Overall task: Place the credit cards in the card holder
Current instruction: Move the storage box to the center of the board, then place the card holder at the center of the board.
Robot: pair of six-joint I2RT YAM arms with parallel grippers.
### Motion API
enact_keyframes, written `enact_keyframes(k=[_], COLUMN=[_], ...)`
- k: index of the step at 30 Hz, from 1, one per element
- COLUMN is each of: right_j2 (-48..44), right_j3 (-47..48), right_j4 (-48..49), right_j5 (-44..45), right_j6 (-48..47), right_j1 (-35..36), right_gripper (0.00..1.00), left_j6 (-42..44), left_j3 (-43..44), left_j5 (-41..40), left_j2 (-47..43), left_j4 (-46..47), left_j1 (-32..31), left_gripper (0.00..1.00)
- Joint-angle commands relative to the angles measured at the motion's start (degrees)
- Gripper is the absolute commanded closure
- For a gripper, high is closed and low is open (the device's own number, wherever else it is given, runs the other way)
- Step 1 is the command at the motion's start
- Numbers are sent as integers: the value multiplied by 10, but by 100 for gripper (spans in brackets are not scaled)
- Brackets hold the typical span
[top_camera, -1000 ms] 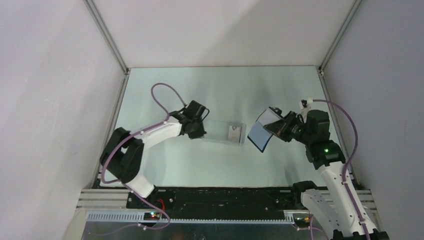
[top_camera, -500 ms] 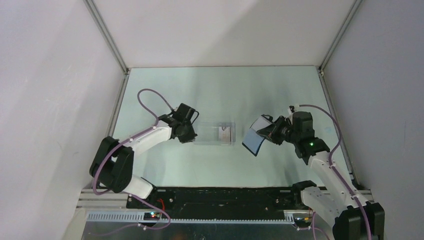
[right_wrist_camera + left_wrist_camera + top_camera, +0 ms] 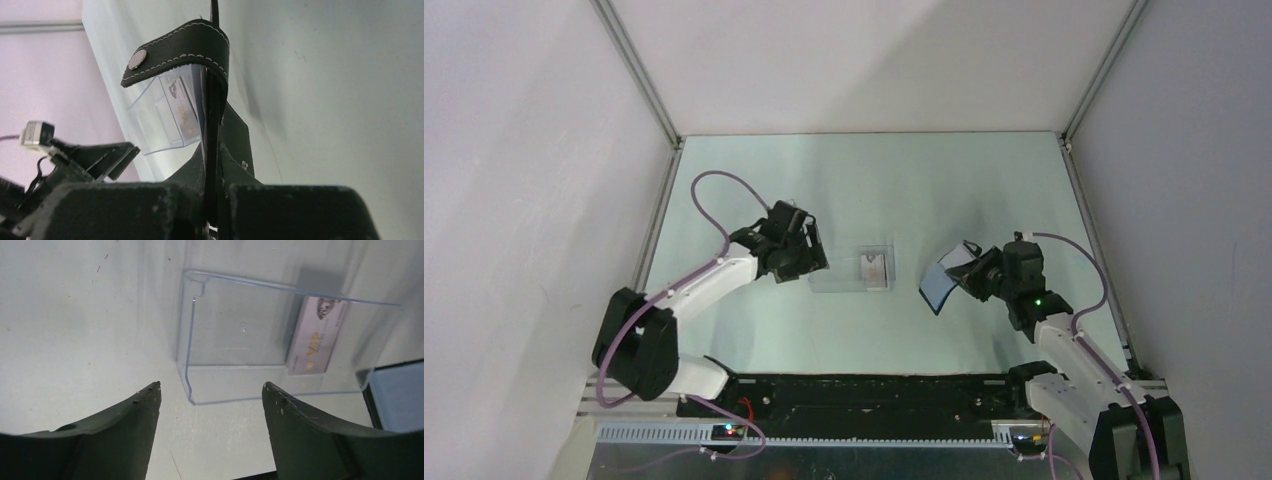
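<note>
The pale, matte worktop carries one thing lying directly on it, near its middle: a clear rectangular plastic box. A pale credit card marked "VIP" sits inside the box's right end.

- Box: clear, hard plastic, smooth and glossy, its edges catching the light
- Credit card: pale, smooth plastic with shiny gold lettering
- Card holder: black, matt, leather-like, with white stitching
- Snap: bright polished metal
- Counter: pale, matt, faintly speckled
- Left gripper fingers: dark matt plastic, lightly scuffed
</note>
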Motion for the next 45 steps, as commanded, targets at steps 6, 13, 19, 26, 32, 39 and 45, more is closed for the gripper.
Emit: enact_keyframes(k=[6, 13, 19, 26, 32, 39, 45], right_j2=[-11, -45, -147, -228, -240, -238, -168], right_j3=[-54, -50, -42, -26, -3, 46, 77], right_j4=[103, -1, -127, -252, -280, -307, -261], right_j5=[99, 103, 118, 81, 48, 70, 54], right_j6=[111, 149, 192, 218, 203, 160, 68], right_j1=[1, 7, 6, -14, -15, -6, 0], right_gripper=[97, 70, 30, 8, 5, 5, 6], left_j6=[60, 78, 81, 85, 89, 99, 108], left_j3=[41, 55, 61, 70, 77, 85, 98], left_j5=[-12, -6, -2, 8, 23, 62, 92], left_j2=[-115, -121, -116, -109, -91, -56, -25], left_j4=[-12, -16, -16, -16, -17, -16, -16], left_j1=[3, 3, 3, 3, 3, 3, 4], left_gripper=[19, 18, 18, 16, 16, 16, 16])
